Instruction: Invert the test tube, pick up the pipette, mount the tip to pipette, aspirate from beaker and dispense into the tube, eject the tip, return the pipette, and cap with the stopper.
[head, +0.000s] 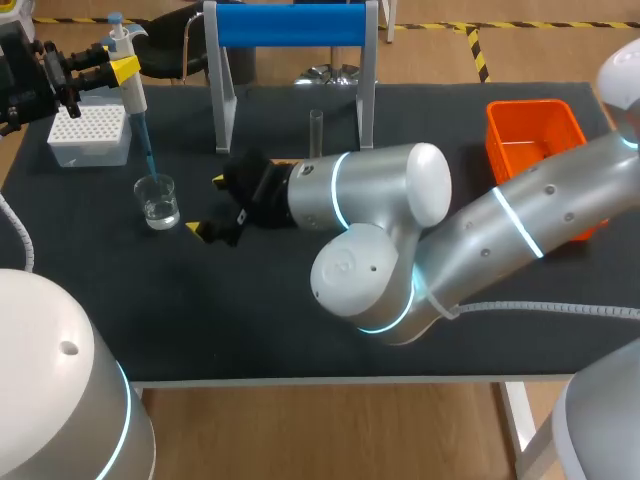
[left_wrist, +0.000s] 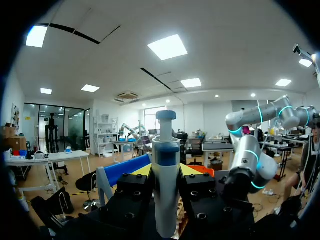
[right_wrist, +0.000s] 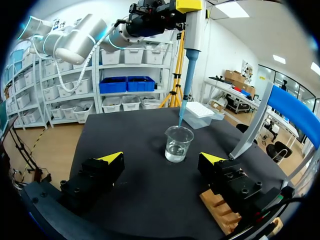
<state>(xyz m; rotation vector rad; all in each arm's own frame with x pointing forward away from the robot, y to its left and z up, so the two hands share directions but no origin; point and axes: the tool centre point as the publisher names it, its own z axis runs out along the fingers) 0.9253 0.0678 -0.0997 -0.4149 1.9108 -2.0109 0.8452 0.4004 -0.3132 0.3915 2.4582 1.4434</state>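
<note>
Flanking the beaker (head: 158, 200): tip box (head: 90, 135) and spread right hand (head: 207, 205).

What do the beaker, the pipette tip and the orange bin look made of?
Beaker: clear glass or plastic, glossy; liquid shows through. Pipette tip: translucent blue, probably plastic. Orange bin: opaque moulded plastic by its smooth uniform walls.
</note>
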